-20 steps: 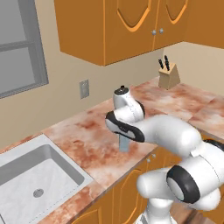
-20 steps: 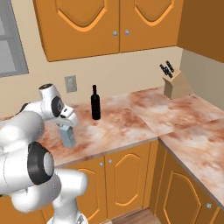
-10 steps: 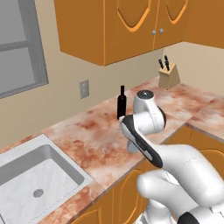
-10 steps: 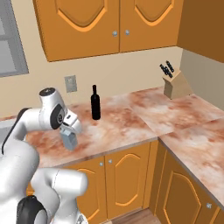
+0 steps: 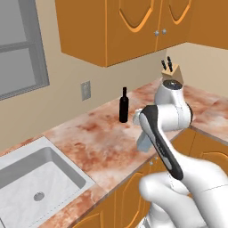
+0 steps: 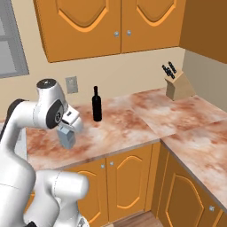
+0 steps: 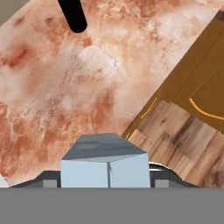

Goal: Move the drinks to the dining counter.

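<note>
Gripper (image 6: 68,131) is clamped on a grey-blue carton (image 6: 68,138), jaws about halfway apart w/ the carton filling the gap between them. In hand view the carton (image 7: 104,165) sits right btwn the finger tips, gable top facing the camera, dark pads on both sides of it. Carton is lifted off the marble counter (image 6: 133,124), hanging over its front edge; in left base view it (image 5: 144,142) shows just below the forearm, partly hidden by the arm. Carton looks tilted, not upright.

Black bottle (image 6: 96,105) stands upright further back on the same counter, near the wall outlet (image 6: 71,84), well apart from the gripper. Also seen in left base view (image 5: 124,106) and its base at top of hand view (image 7: 73,15).

Sink (image 5: 26,176) is at counter's left end. Knife block (image 6: 174,85) is in the far corner, under the orange wall cabinets (image 6: 111,26).
</note>
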Motion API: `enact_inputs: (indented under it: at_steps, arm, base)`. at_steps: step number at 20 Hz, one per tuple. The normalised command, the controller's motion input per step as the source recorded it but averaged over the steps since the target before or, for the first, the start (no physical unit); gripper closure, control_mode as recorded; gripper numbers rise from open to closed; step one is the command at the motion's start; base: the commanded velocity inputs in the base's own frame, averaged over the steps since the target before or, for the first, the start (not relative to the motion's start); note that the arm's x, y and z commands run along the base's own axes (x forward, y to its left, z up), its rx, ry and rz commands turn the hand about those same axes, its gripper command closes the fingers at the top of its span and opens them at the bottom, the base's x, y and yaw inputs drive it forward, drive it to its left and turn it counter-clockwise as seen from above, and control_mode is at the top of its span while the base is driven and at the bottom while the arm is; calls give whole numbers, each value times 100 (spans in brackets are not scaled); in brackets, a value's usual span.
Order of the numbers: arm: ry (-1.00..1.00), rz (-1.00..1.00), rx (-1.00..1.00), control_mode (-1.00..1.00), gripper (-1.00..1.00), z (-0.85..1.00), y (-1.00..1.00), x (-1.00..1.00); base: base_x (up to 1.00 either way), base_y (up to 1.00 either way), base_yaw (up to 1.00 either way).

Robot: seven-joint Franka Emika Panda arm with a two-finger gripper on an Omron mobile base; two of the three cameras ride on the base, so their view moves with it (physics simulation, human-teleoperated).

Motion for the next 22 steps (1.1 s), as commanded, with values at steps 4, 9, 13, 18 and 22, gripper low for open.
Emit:
enact_inputs:
  at_steps: [4,9,13,18,22]
  arm:
    - [16,0,3,-100,100,64,-3,-61]
    - [3,0,1,100,100,25,-4,-39]
    - [0,0,0,100,100,0,0,0]
    - [0,0,0,100,100,0,0,0]
    - [0,0,0,100,100,0,0,0]
  base:
    - [0,0,0]
    - [-23,0,-44]
    - [0,0,-100]
    - [0,0,-100]
    - [0,0,-100]
